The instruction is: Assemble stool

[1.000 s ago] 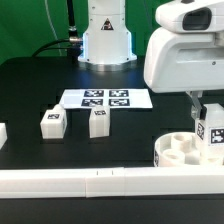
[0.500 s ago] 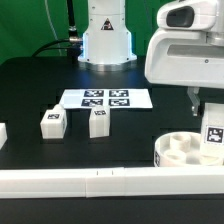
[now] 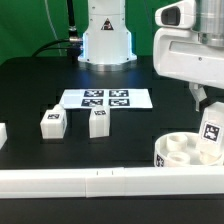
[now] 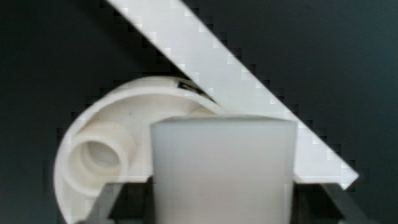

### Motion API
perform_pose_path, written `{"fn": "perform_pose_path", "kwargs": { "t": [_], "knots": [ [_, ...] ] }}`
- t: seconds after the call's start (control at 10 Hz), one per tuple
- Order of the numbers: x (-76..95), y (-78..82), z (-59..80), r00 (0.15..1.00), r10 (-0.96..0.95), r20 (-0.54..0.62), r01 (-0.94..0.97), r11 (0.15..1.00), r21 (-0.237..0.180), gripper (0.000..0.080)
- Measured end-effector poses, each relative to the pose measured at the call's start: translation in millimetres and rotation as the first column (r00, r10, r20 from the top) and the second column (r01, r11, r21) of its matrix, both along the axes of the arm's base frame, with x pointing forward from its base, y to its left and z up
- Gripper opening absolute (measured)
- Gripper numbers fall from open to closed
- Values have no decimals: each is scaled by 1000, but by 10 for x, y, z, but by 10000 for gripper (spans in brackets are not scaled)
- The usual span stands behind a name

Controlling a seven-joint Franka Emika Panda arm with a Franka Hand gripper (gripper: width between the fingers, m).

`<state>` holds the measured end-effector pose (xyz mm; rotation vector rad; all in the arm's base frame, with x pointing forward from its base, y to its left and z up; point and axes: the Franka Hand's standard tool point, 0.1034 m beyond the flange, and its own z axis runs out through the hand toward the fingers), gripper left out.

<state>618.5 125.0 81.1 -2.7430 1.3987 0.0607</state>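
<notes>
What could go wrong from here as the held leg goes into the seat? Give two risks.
1. The leg in the tool stands at a socket of the seat; it may catch on the rim and jam.
2. An off-centre push could tip or slide the seat, which lies beside the rail.
</notes>
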Motion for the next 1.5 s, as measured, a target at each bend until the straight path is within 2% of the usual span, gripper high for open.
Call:
{"fn": "perform_pose_path", "kwargs": {
  "t": [0.5,0.7,0.9,1.0,1.1,1.2,1.3,1.4,1.5],
  "knots": [
    [2,21,3,968,-250,-23,250,968,15,337],
    [26,2,-4,877,-478,-36,480,876,58,337],
    [36,20,-9,740,-671,-44,671,733,111,337],
    [46,35,-7,675,-736,-51,736,666,125,337],
    [53,42,-4,646,-762,-55,761,635,132,337],
    [56,61,-2,551,-830,-83,831,539,135,337],
    [60,64,-2,515,-852,-92,854,502,137,337],
    [59,63,-3,518,-850,-91,852,505,137,337],
    [65,66,11,542,-836,-85,837,528,142,412]
  ]
}}
